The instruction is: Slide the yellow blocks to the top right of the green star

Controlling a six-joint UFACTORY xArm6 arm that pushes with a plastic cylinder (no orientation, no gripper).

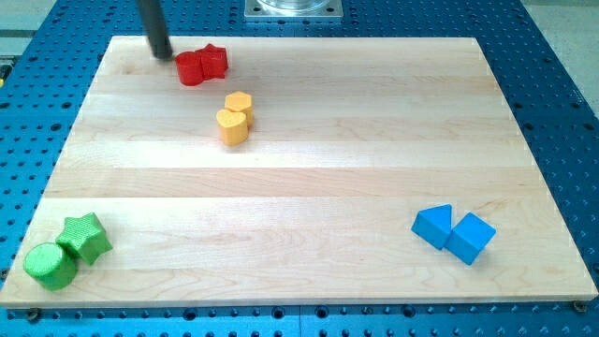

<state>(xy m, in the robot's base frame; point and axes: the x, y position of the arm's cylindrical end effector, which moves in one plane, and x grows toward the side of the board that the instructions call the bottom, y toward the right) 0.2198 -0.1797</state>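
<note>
Two yellow blocks touch each other in the upper middle-left of the board: a yellow hexagon (240,104) and a yellow heart-shaped block (231,126) just below it. The green star (85,236) lies at the view's bottom left, touching a green cylinder (51,266) below and left of it. My tip (163,54) is at the view's top left, just left of the red blocks and up and left of the yellow blocks, not touching them.
A red cylinder (191,68) and a red star (214,61) sit together at the top left, next to my tip. Two blue blocks (433,227) (470,238) sit at the bottom right. The wooden board (374,140) lies on a blue perforated table.
</note>
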